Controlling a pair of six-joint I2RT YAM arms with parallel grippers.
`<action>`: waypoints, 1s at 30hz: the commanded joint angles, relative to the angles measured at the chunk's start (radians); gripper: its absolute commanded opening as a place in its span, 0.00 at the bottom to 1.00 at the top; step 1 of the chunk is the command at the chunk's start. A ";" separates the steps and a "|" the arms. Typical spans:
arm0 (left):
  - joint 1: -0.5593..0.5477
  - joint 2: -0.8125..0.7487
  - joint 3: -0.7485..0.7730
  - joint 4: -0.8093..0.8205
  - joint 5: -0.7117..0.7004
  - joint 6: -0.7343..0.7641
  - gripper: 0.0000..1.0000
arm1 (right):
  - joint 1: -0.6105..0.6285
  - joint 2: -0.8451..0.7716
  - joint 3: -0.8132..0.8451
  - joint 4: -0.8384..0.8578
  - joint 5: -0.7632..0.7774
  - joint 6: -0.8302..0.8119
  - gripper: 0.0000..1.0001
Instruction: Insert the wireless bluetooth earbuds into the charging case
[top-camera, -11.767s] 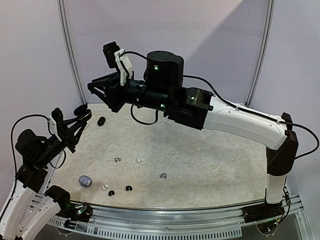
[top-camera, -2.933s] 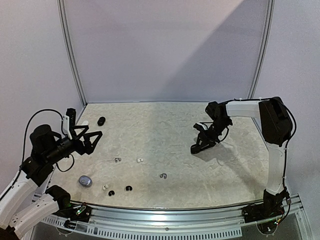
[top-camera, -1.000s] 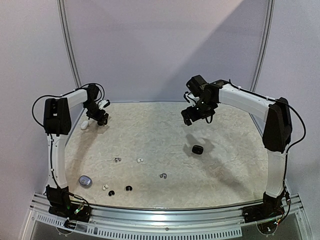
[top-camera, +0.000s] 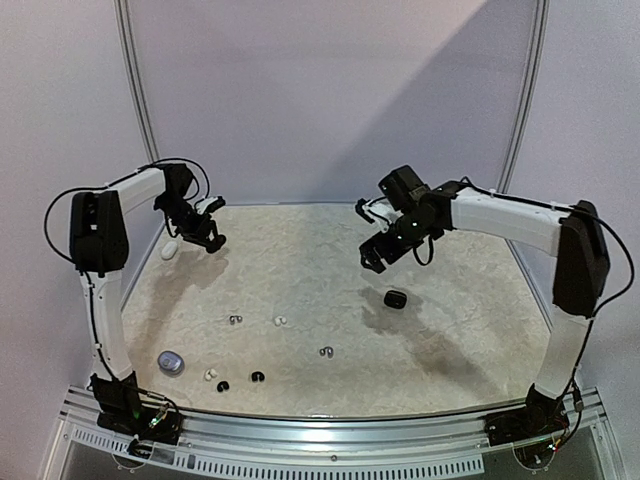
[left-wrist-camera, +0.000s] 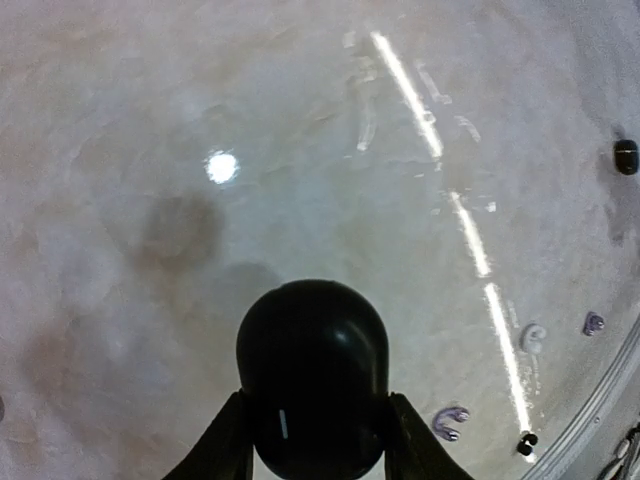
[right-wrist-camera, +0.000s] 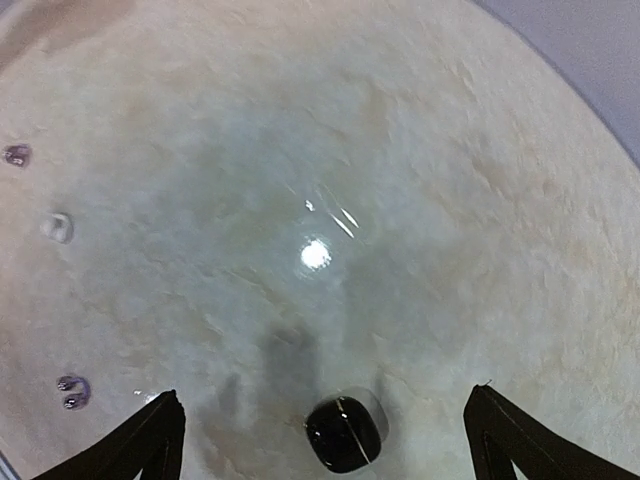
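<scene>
My left gripper (top-camera: 208, 236) is shut on a glossy black charging case (left-wrist-camera: 312, 375) at the back left and holds it above the table, one finger on each side. A second black case (top-camera: 396, 299) lies on the table right of centre. My right gripper (top-camera: 372, 258) hovers open above it, and the case (right-wrist-camera: 345, 433) sits below the spread fingers (right-wrist-camera: 150, 440) without touching them. The earbuds lie loose near the front: a silvery hooked one (top-camera: 325, 351), a white one (top-camera: 280, 321), another silvery one (top-camera: 236, 320), and black ones (top-camera: 258, 377).
A white case (top-camera: 169, 249) rests by the left wall beside my left gripper. A grey case (top-camera: 171, 362) sits at the front left, close to a white bud (top-camera: 210, 375). Flat walls ring the table (top-camera: 470, 330) at the back and sides.
The left gripper has shut on the black case and raised it off the table. The right gripper has come down and a little nearer, now wide open over the other black case.
</scene>
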 joint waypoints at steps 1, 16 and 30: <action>-0.107 -0.243 -0.133 -0.018 0.133 -0.031 0.03 | 0.025 -0.196 -0.097 0.372 -0.174 -0.074 0.99; -0.436 -0.766 -0.241 0.079 -0.387 0.011 0.00 | 0.227 -0.099 0.033 0.887 -0.143 0.761 0.82; -0.662 -0.903 -0.371 0.336 -0.595 0.095 0.00 | 0.301 0.028 0.085 1.088 -0.192 0.812 0.69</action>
